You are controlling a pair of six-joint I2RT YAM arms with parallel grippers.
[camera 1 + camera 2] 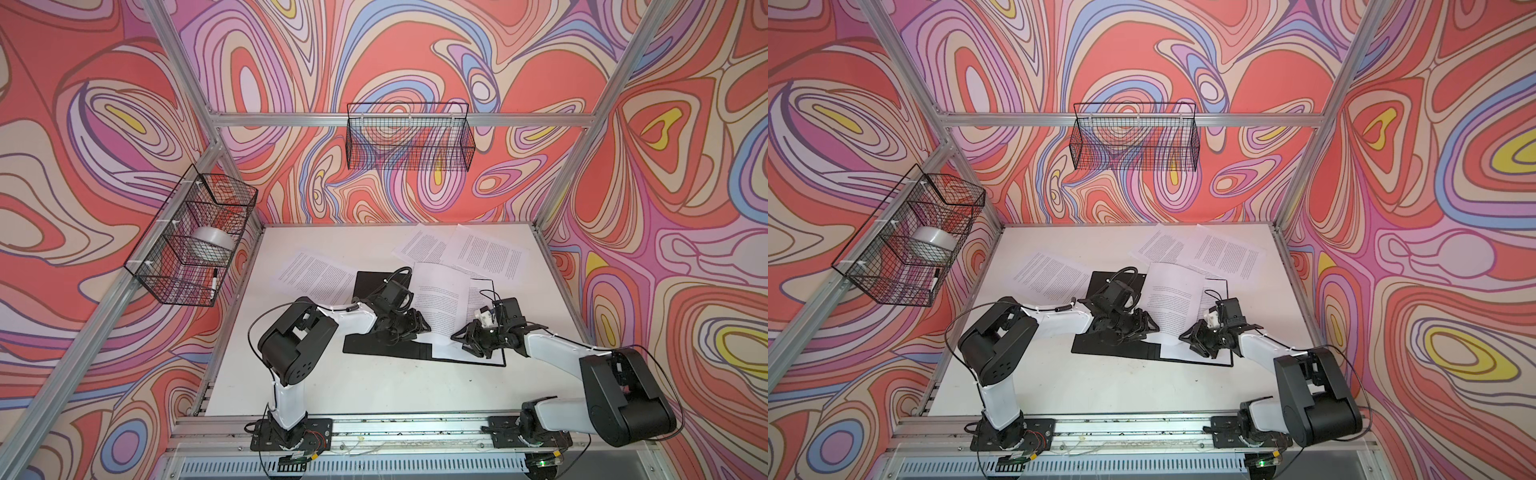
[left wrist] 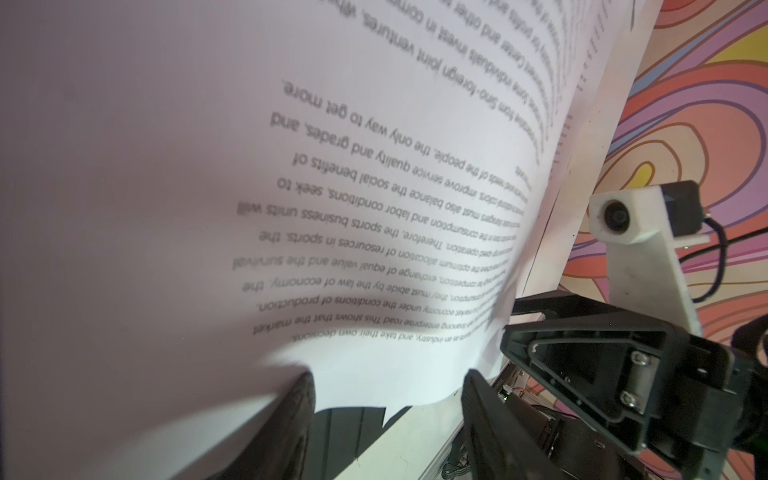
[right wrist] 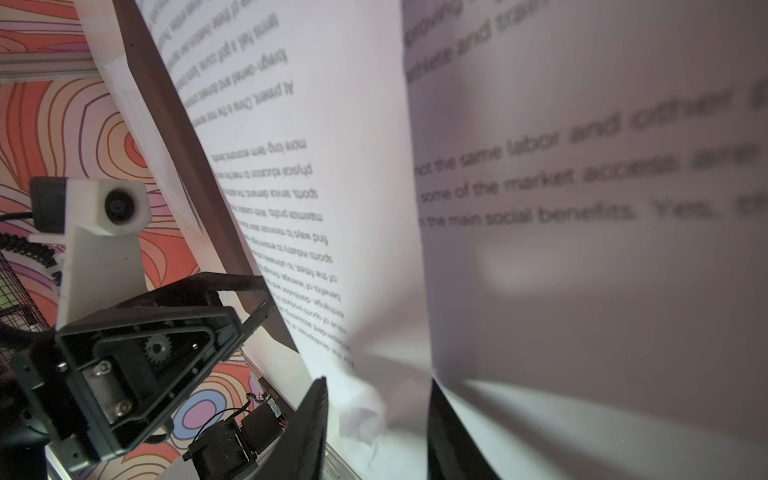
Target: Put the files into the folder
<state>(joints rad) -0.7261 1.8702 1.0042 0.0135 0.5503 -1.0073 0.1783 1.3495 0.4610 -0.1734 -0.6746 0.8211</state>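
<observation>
- Found a raised sheet (image 1: pixel 440 299) of the files bowed upward above the folder (image 1: pixel 370 282), over its spine and right half. Long axis runs from the folder's near edge toward its far edge, roughly along the spine.
- Noted a second sheet (image 1: pixel 477 286) lying flat in the folder's right half.
- Counted three loose sheets on the table (image 1: pixel 374 390), off the folder: one (image 1: pixel 316 278) just beyond its left half, two overlapping (image 1: pixel 490 253) past its far right corner.
- Found the folder itself open flat, black inside up, left half bare of paper.
- Located the left gripper (image 1: pixel 420 327) at the raised sheet's near left corner, above the folder's middle. Jaws stand well apart with the sheet's lower edge passing between them; no pinch visible in the left wrist view.
- Located the right gripper (image 1: pixel 459 338) at the near right corner, above the folder's right half. Jaws stand narrower, with bunched paper between them; cannot tell whether the clamp has bitten.
- Judged both grippers about equally near, facing each other across the sheet's near edge, with the sheet rising away from both toward the folder's far edge.
- Judged the coming move to turn on laying that long axis down parallel to the spine, square over the second sheet.
- Flagged the bunched right corner as a likely crease or skew.
</observation>
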